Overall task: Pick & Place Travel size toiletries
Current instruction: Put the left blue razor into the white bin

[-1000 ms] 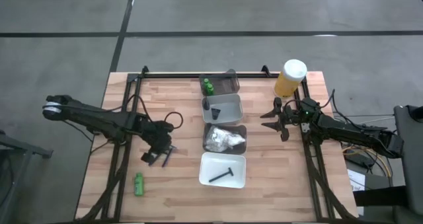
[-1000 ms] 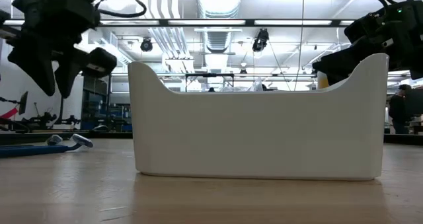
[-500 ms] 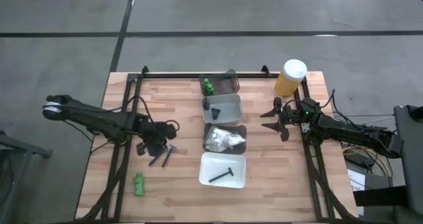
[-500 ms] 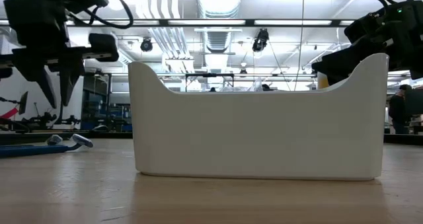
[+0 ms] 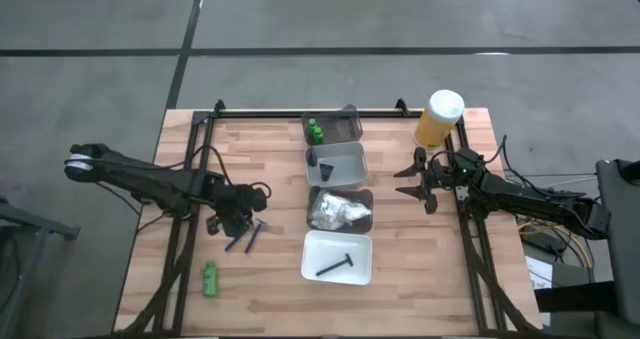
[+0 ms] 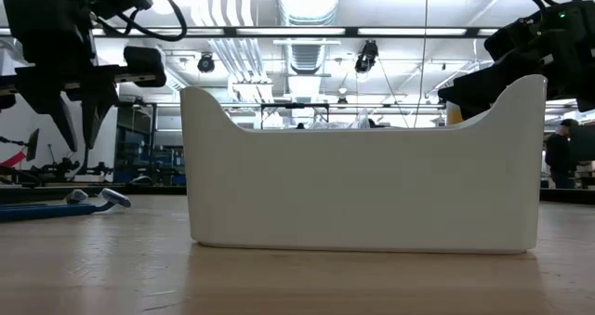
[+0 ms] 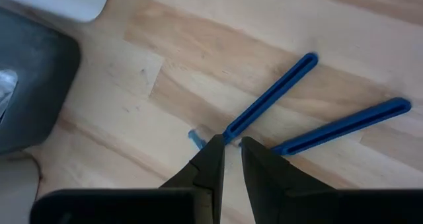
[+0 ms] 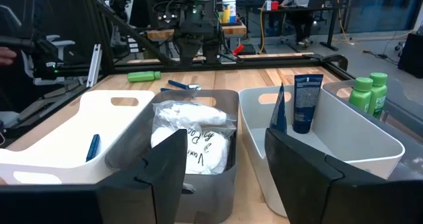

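1. Table (image 5: 270, 169): a pale wooden top with a dark frame rail along each side; both arms reach in over it, one from the left and one from the right.
2. Trays: four stand in a row down the middle. The far grey tray (image 5: 345, 127) holds green bottles (image 5: 314, 131); the next, a pale tray (image 5: 345, 165), holds a small dark tube (image 8: 307, 102); the third, a grey tray (image 5: 358, 201), holds white crinkly packets (image 5: 338, 213); the nearest, a white tray (image 5: 336, 257), holds a dark razor (image 5: 336, 265).
3. Yellow container (image 5: 439, 119): white-capped, upright at the far right corner of the table.
4. Left gripper (image 7: 228, 150): low over the left half of the table, with its fingers drawn nearly together and only a narrow gap between the tips. The tips hang above the head end of one of two blue razors (image 7: 272, 100), not touching it.
5. Right gripper (image 5: 408, 181): waits right of the tray row, near the yellow container, with its fingers spread and nothing between them.
6. Second blue razor (image 7: 344, 125): flat on the wood just beside the first, apart from the fingers.
7. Loose green bottle (image 5: 210, 277): lies on its side near the front left of the table, well apart from the trays.
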Motion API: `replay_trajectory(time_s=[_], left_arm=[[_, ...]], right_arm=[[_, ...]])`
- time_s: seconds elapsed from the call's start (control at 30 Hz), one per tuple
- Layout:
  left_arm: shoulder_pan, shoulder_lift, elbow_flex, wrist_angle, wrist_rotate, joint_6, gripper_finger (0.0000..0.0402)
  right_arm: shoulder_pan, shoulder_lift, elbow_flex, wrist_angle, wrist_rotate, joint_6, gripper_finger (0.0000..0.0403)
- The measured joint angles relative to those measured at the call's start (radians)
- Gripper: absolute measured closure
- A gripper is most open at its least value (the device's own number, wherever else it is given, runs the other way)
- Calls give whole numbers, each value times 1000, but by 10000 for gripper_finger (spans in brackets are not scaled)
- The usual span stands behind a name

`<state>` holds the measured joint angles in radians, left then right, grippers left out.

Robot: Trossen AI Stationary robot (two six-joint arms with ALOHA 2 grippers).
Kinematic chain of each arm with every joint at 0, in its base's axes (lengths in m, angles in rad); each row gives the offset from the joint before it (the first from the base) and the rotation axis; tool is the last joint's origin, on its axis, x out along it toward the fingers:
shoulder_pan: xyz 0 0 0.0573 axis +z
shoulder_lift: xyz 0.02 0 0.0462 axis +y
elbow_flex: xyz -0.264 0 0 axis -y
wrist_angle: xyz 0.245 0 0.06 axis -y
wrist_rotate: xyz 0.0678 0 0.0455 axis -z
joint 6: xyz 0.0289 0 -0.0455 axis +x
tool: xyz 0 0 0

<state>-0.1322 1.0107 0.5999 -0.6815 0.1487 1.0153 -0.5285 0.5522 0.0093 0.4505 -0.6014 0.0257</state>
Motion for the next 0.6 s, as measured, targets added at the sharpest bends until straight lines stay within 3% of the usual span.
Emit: replay_trajectory(time_s=[0.37,0.6], left_arm=[[0,0,-40,-6,35,-11,346],[0,0,-49,3,26,-127,346]], right_arm=[[0,0,0,0,0,0,234],[0,0,0,0,0,0,254]])
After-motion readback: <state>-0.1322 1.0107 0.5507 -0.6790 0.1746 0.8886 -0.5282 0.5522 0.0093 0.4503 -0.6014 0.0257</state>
